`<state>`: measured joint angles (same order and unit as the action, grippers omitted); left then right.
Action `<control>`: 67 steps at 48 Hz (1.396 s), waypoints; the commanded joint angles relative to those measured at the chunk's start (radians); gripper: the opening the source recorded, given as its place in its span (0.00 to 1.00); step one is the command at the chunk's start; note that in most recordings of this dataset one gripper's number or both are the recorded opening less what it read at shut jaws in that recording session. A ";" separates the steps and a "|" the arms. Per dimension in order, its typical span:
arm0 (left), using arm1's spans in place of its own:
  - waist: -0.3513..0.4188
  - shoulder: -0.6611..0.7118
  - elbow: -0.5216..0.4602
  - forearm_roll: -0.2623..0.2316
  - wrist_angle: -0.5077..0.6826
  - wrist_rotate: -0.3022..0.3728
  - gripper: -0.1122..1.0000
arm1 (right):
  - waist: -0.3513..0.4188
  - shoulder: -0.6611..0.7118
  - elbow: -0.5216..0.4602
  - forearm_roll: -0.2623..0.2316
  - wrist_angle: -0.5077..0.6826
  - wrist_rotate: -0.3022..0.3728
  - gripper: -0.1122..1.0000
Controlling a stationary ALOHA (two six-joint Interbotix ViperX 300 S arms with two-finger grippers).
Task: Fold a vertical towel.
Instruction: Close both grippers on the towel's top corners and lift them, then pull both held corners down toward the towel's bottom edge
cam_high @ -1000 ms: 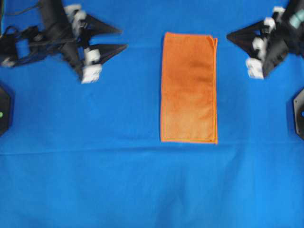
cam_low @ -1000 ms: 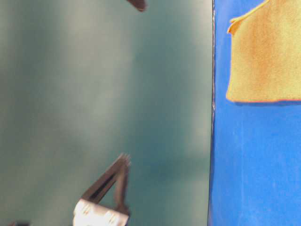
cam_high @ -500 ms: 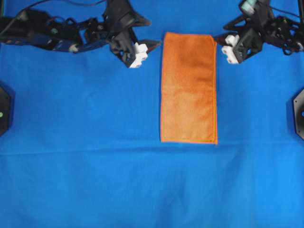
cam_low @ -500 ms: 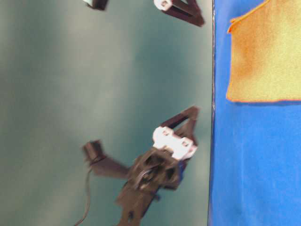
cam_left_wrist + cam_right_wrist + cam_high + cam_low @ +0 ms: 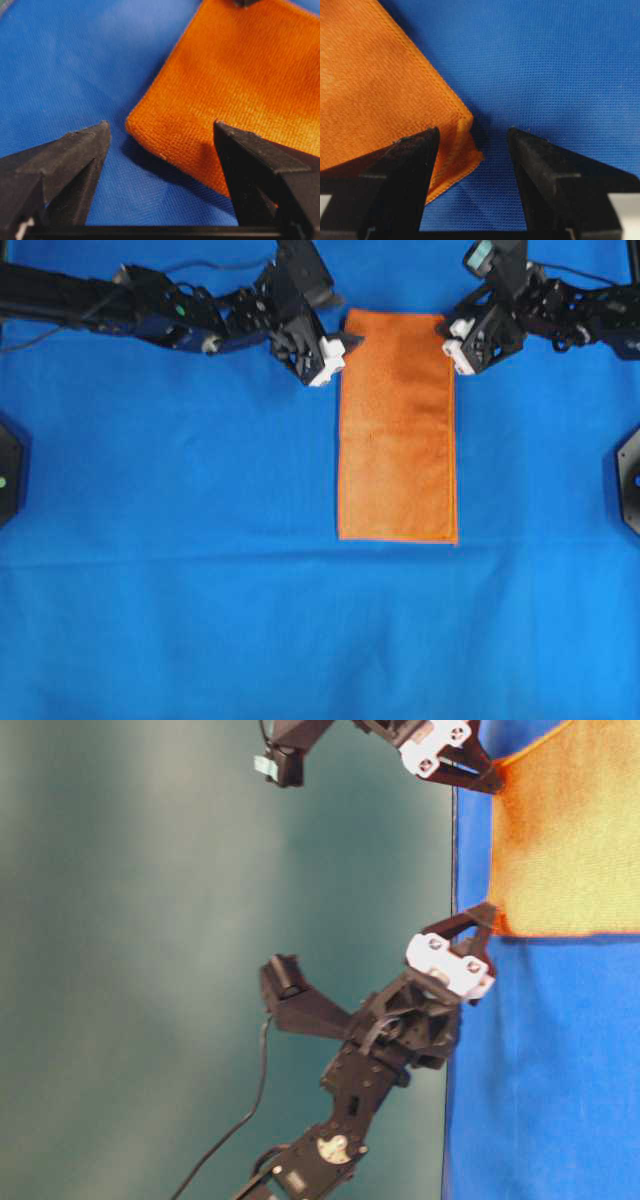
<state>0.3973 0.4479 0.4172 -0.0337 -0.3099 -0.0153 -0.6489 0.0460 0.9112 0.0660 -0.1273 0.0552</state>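
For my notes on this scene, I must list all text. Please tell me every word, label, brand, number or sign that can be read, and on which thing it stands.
None can be read in any view.
The towel is plain orange with no tag showing.
The blue sheet is plain.
The left gripper and right gripper show no legible marking.

towel [image 5: 570, 830] cropped at edge, contact perhaps hidden

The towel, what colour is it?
Orange, with matching orange stitched edges. The towel shows best in the overhead view.
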 commanded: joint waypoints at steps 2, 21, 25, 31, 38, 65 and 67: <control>0.002 0.008 -0.031 0.000 -0.008 0.002 0.80 | -0.003 0.002 -0.015 0.005 -0.012 0.000 0.64; -0.018 0.034 -0.044 0.002 -0.008 0.020 0.13 | 0.011 0.005 -0.009 -0.012 -0.008 -0.009 0.12; -0.021 0.034 -0.044 0.002 -0.008 0.020 0.12 | 0.012 0.005 -0.009 -0.015 -0.008 -0.009 0.12; -0.021 0.029 -0.038 0.002 -0.008 0.021 0.12 | 0.012 0.003 -0.011 -0.015 -0.012 -0.009 0.12; -0.020 0.006 -0.032 0.002 -0.005 0.023 0.12 | 0.012 -0.005 -0.020 -0.015 -0.011 -0.009 0.12; -0.046 -0.187 0.063 0.002 0.005 0.037 0.12 | 0.017 -0.229 -0.002 -0.018 0.086 -0.014 0.12; -0.051 -0.192 0.069 0.002 0.002 0.035 0.12 | 0.021 -0.241 0.003 -0.018 0.084 -0.014 0.12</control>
<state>0.3574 0.3022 0.4863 -0.0337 -0.2991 0.0199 -0.6305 -0.1549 0.9158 0.0506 -0.0430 0.0430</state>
